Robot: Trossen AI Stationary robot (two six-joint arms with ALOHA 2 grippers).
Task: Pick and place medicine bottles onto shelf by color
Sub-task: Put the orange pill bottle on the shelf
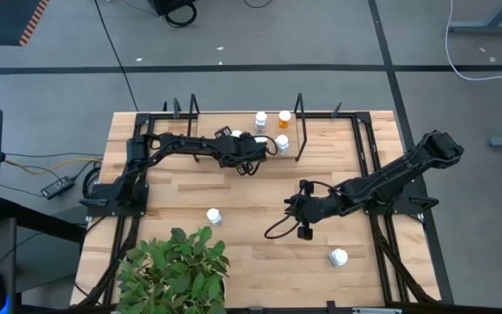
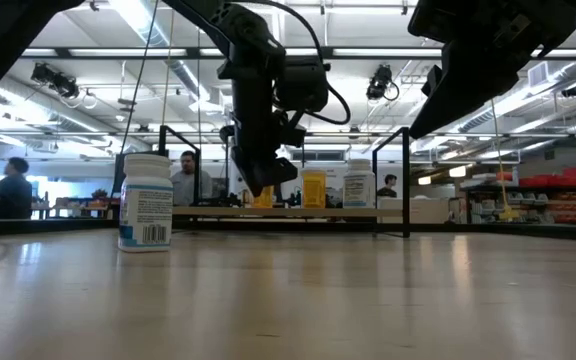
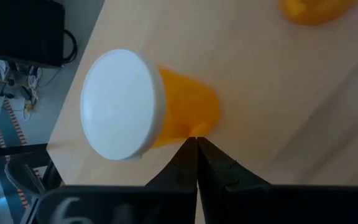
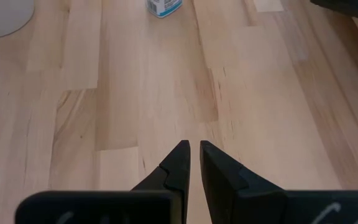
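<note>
Desk [image 1: 260, 218]: potted plant [image 1: 177, 270] sitting at the near edge; two white bottles [image 1: 214, 215] standing loose.
Shelf [image 1: 234, 131]: carrying orange bottles [image 3: 185, 112].
Left tool [image 3: 196, 146]: hovering pinched shut, empty.
Right tool [image 4: 194, 149]: hanging narrowly parted, empty.
Low view alone is showing people [image 2: 13, 190].

You are looking at a leafy green plant [image 1: 177, 266] sitting at the near left corner of the wooden worktop [image 1: 251, 209]. Three people [image 2: 13, 187] are showing in the room beyond it, and a small black box [image 1: 57, 186] is lying on the floor beside its left edge.
</note>
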